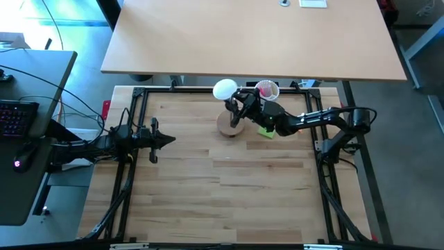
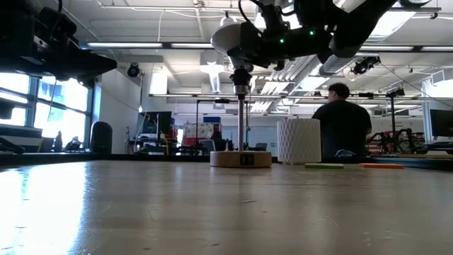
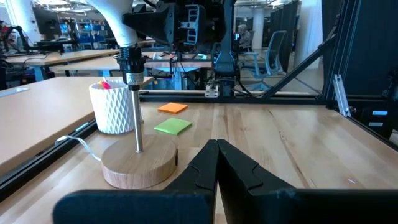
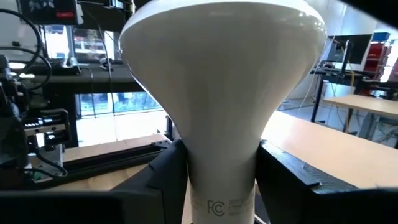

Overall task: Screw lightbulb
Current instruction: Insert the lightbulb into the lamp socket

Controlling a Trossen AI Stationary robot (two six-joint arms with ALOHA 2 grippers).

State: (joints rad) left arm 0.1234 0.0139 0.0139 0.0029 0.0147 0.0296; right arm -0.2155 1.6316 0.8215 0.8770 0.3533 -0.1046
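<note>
The white lightbulb (image 1: 224, 89) is held by my right gripper (image 1: 236, 110) above the black socket (image 2: 241, 83), which stands on a thin metal rod on a round wooden base (image 1: 229, 126) at the table's far middle. The bulb leans toward the far edge, and its narrow end meets the socket's top (image 3: 129, 51). I cannot tell how far in it sits. The bulb's globe fills the right wrist view (image 4: 221, 74). My left gripper (image 1: 166, 139) is shut and empty at the table's left side, pointing toward the socket base (image 3: 138, 163). My right gripper pinches the bulb's narrow neck (image 4: 219, 186) between its two fingers (image 4: 163, 183), just below the flare of the globe. The fingers come from the table's right, roughly level, and lie across the neck. The bulb is tilted, its globe up and toward the far edge.
A white ribbed cup (image 1: 268, 90) with pink contents stands just right of the socket at the far edge. A green note (image 1: 266, 131) and an orange note (image 3: 172, 108) lie near the base. A person (image 2: 342, 127) sits beyond the table. Bare wood lies toward the near edge.
</note>
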